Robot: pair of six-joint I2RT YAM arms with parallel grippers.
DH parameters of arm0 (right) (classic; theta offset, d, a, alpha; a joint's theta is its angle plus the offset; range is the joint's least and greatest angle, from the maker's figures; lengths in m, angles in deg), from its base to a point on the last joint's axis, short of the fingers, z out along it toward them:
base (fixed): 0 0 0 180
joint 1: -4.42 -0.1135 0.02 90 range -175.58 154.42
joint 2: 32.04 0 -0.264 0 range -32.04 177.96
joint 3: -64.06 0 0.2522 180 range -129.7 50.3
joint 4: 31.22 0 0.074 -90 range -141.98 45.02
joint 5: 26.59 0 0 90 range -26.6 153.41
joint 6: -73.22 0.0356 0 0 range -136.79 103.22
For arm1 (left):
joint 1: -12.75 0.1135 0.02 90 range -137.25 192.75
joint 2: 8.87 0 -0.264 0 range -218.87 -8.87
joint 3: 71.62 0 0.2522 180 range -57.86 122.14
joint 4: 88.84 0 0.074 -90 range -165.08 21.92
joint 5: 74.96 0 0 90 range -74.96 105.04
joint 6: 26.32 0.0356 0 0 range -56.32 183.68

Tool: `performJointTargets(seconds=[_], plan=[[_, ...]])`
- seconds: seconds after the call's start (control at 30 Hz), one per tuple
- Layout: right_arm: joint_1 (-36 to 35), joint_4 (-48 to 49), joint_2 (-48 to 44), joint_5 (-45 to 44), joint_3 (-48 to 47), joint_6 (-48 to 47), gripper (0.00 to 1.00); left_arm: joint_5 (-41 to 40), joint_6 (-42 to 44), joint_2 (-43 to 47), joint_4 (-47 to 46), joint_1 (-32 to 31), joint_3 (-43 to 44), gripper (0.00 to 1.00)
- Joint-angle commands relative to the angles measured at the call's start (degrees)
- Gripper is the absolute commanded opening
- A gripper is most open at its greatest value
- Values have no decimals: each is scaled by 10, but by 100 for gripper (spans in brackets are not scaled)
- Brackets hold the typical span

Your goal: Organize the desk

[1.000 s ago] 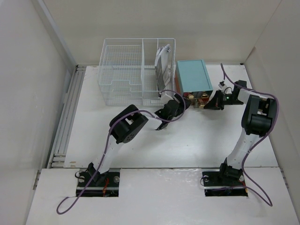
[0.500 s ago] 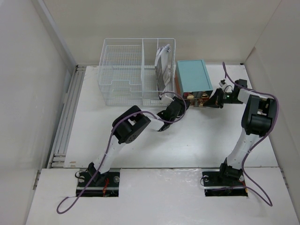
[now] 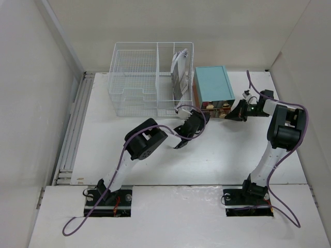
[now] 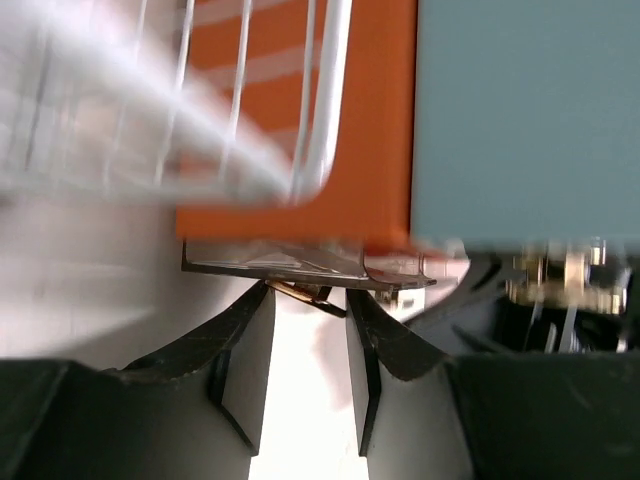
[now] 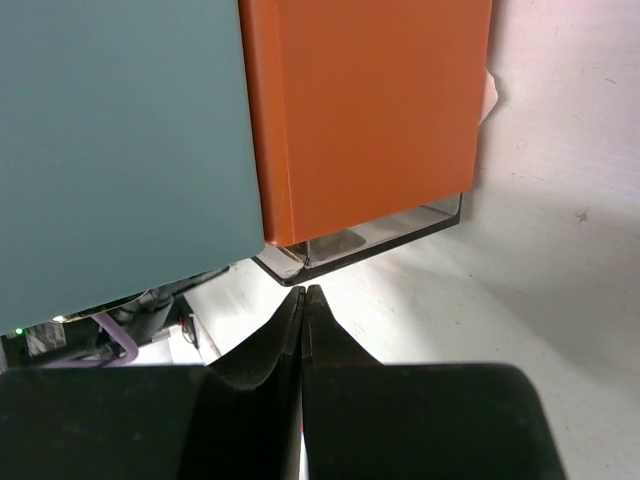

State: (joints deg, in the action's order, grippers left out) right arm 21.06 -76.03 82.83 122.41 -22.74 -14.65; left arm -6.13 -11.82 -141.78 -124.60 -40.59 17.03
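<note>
The desk (image 3: 217, 155) is the white tabletop. A teal box (image 3: 212, 83) with orange sides and small clear drawers (image 3: 220, 107) with brass-coloured handles stands at the back. My left gripper (image 3: 201, 115) is closed on something in front of the teal box; in the left wrist view (image 4: 310, 300) a small brass-coloured piece (image 4: 300, 292) lies between its tips, under the clear drawer (image 4: 300, 262). My right gripper (image 3: 230, 114) is shut and empty at the drawer front; in the right wrist view (image 5: 303, 292) its tips nearly touch a clear drawer (image 5: 370, 245).
A white wire basket organizer (image 3: 150, 77) stands at the back left of the teal box, with grey and white flat items (image 3: 179, 72) upright in its right compartment. White walls border the desk. A metal rail (image 3: 75, 129) runs along the left edge.
My left arm has shifted slightly right and nearer, its gripper staying by the teal box. My right gripper has hardly moved.
</note>
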Motion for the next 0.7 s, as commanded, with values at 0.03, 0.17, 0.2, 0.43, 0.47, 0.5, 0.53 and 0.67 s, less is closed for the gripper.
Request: performJointTargets(seconds=[0.03,0.17,0.2,0.43,0.47,0.5,0.53,0.67], plan=[[4,10,-17,19,0,-10,0,-7,11,42,-18,-28,-45,6],[4,32,-17,9,0,3,0,-7,11,55,-31,-49,-77,6],[4,32,-17,3,0,9,0,-7,11,62,-31,-49,-84,6],[4,81,-17,-14,6,49,0,-18,-7,88,-57,-80,-142,6],[4,86,-17,-14,6,54,0,-25,-7,94,-57,-80,-150,6],[4,94,-17,-21,6,64,0,-25,-7,101,-63,-87,-150,6],[4,100,-22,-21,6,69,0,-31,-7,101,-63,-92,-158,6],[4,150,-34,-34,21,109,0,-31,-12,106,-63,-105,-165,6]])
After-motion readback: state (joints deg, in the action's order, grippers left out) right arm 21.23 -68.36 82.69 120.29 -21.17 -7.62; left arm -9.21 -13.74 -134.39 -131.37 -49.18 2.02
